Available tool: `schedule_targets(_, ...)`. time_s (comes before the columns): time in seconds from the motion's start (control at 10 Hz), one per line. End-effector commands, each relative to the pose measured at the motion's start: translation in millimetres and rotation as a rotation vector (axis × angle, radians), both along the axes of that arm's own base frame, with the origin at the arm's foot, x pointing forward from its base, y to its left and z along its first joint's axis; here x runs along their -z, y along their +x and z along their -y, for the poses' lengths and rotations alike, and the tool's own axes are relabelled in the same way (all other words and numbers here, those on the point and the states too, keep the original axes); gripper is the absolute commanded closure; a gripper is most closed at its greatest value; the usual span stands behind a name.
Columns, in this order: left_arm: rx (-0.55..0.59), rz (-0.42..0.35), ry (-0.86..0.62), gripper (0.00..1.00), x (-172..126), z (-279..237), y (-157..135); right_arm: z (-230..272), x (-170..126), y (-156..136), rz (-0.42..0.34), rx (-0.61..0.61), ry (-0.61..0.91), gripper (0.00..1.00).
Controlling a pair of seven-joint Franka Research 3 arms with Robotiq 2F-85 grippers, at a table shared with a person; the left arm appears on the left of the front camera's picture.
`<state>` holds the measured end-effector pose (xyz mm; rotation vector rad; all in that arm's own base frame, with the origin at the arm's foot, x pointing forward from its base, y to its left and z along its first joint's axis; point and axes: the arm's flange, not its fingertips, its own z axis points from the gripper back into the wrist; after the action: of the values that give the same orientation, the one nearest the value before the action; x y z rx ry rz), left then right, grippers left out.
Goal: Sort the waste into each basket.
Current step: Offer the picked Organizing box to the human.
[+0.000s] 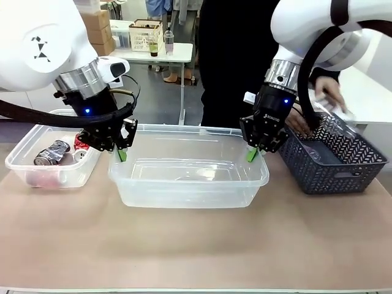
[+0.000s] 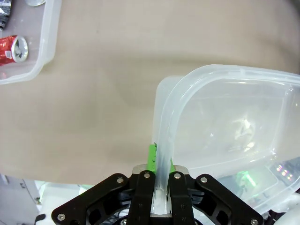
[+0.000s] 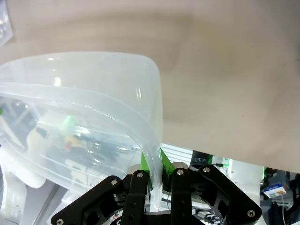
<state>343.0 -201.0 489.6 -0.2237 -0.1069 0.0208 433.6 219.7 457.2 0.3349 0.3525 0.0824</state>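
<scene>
The clear tub [image 1: 184, 197] is clamped at its 2 end rims by the left gripper [image 1: 122, 152] and right gripper [image 1: 252, 154], perhaps lifted; carry it level, arms in step.

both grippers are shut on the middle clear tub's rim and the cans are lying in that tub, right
The cans lie in the other clear tub, at the left, as the front view shows. The left gripper and right gripper are indeed shut on the rim of the middle tub.

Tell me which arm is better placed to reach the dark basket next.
Right, probably: the right gripper clamps the middle tub at the end beside the dark basket; the left gripper clamps the opposite end.
</scene>
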Motion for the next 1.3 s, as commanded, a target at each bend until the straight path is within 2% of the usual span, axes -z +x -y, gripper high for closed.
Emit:
schedule_targets(0.0, -0.024, 0.0, -0.006, 1.0, 1.8, -3.0, -1.8, 2.7, -4.5, -1.9, 0.005, -0.02, 0.013, 1.0)
schedule_targets(1.2, -0.024, 0.0, -0.006, 1.0, 1.8, -3.0, -1.8, 2.7, -4.5, -1.9, 0.005, -0.02, 0.013, 1.0)
